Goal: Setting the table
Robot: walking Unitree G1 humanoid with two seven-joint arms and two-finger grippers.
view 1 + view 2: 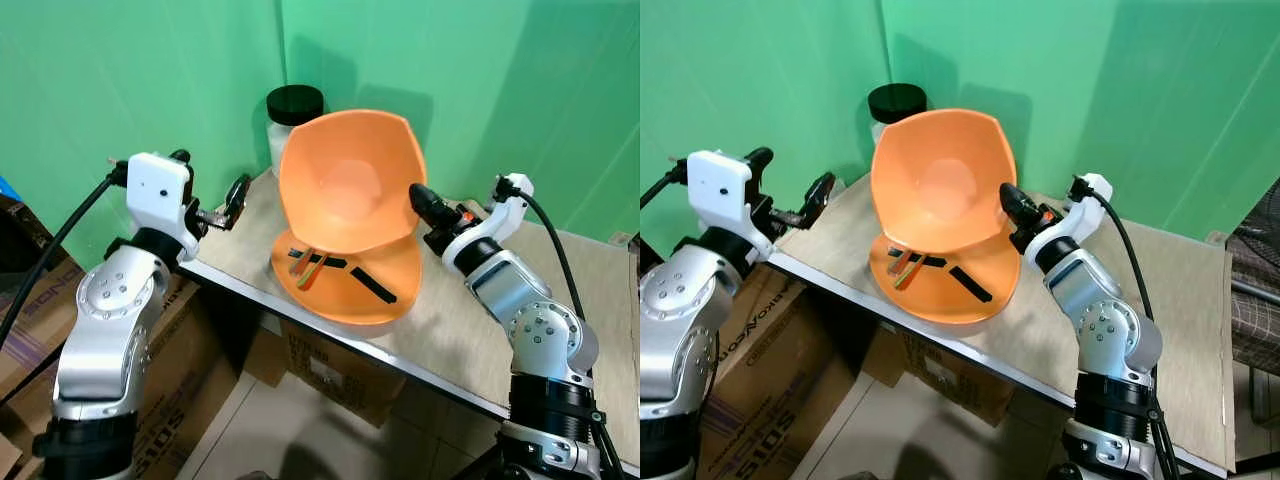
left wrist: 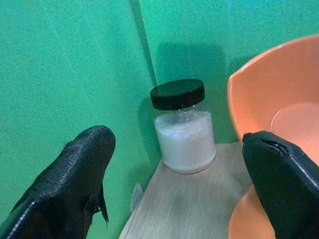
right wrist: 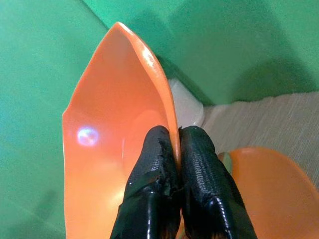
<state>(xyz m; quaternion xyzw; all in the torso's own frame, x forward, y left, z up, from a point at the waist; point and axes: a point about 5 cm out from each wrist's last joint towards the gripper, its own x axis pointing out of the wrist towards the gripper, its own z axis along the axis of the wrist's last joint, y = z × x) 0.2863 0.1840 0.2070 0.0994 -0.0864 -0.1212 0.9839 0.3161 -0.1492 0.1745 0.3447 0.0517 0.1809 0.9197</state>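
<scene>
The right end effector [image 3: 173, 149] is clamped on the rim of a glossy orange plastic bowl [image 1: 350, 180], one black finger on each side of the wall. The bowl is held tilted on edge, its opening turned toward the camera, above a flat orange plastic plate [image 1: 385, 272] lying on the pale wood-grain desk [image 1: 470, 320]. Utensils [image 1: 315, 265] lie on the plate. The left end effector [image 1: 225, 208] is held spread apart and holds nothing, near the desk's corner. A clear black-lidded jar of white powder [image 2: 182, 124] stands behind the bowl by the green wall.
</scene>
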